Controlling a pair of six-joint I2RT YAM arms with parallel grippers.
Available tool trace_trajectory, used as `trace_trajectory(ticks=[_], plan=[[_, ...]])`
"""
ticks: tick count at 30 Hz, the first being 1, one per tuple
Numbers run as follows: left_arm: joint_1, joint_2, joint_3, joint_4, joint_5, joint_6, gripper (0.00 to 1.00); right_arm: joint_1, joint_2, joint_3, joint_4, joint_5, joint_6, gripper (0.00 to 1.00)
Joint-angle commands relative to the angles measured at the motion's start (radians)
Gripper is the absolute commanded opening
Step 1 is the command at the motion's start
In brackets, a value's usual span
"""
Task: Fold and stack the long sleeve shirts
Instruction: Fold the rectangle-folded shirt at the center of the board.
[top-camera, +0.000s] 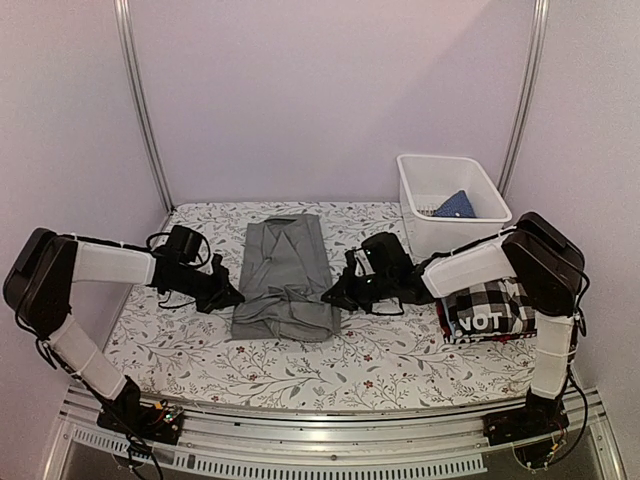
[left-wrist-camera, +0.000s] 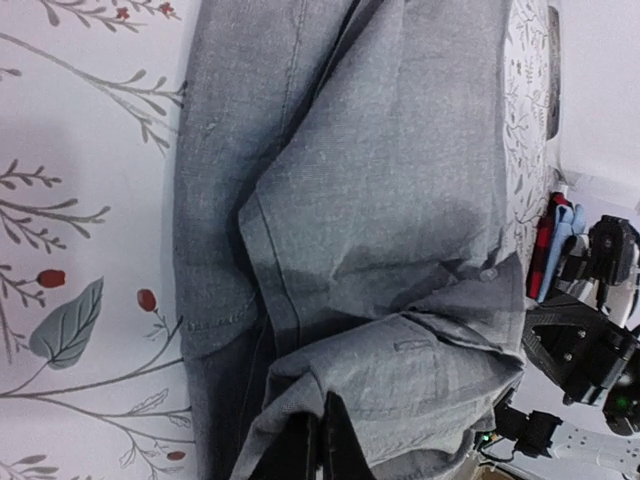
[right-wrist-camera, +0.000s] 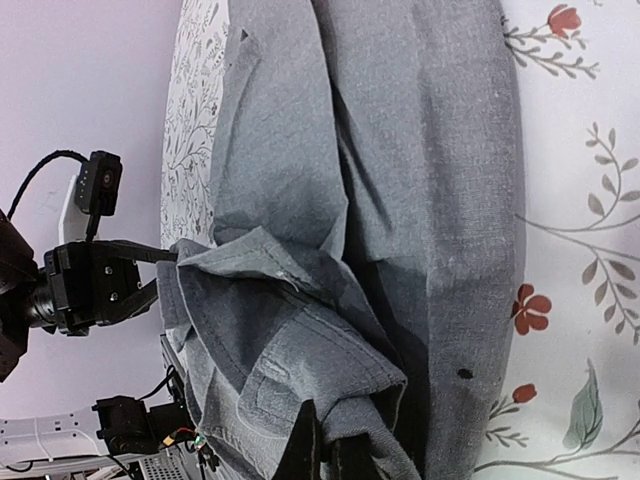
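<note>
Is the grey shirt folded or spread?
Partly folded: grey shirt lies as a narrow strip, sides turned in; left gripper and right gripper pinch its near end.

Looks down on a grey shirt (left-wrist-camera: 380, 180) spread in overlapping folds over a surface (left-wrist-camera: 90, 200) printed with twigs, leaves and red berries, a buttoned cuff lying across the right part of the cloth. Pinches a bunched lower fold of that shirt in the left gripper (left-wrist-camera: 322, 445), dark fingers pressed together at the bottom edge. Takes in, at the far right, the black right gripper (left-wrist-camera: 540, 335) meeting the shirt's other edge, and just beyond it a stack (left-wrist-camera: 556, 240) of folded cloth showing dark red and pale blue edges.
</note>
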Motion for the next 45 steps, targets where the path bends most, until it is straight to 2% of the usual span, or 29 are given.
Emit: trace_trajectory(ticks=[1, 11, 15, 16, 24, 26, 28, 34, 37, 45], plan=[[0.018, 0.043, 0.024, -0.016, -0.025, 0.021, 0.00, -0.029, 0.072, 0.061, -0.008, -0.011, -0.034, 0.01], [0.032, 0.075, 0.026, 0.029, -0.044, 0.003, 0.00, -0.042, 0.149, 0.150, -0.038, -0.014, -0.079, 0.04], [0.032, 0.069, 0.041, 0.021, -0.046, 0.006, 0.00, -0.044, 0.140, 0.192, -0.081, 0.006, -0.110, 0.16], [0.032, 0.066, 0.047, 0.014, -0.051, 0.007, 0.04, -0.044, 0.140, 0.204, -0.095, 0.008, -0.124, 0.20], [0.047, -0.016, 0.090, -0.072, -0.097, 0.084, 0.57, -0.041, 0.045, 0.226, -0.226, 0.061, -0.266, 0.54], [0.048, -0.041, 0.088, -0.097, -0.103, 0.104, 0.63, -0.038, 0.015, 0.224, -0.281, 0.087, -0.322, 0.61], [0.046, -0.071, 0.072, -0.109, -0.098, 0.111, 0.66, -0.034, -0.016, 0.210, -0.315, 0.111, -0.364, 0.63], [-0.006, -0.168, -0.018, -0.129, -0.096, 0.089, 0.64, 0.030, -0.095, 0.153, -0.388, 0.183, -0.495, 0.64], [-0.038, -0.210, -0.070, -0.140, -0.109, 0.058, 0.56, 0.077, -0.106, 0.135, -0.441, 0.237, -0.536, 0.62], [-0.092, -0.218, -0.136, -0.087, -0.098, 0.026, 0.47, 0.133, -0.109, 0.071, -0.448, 0.252, -0.511, 0.55]])
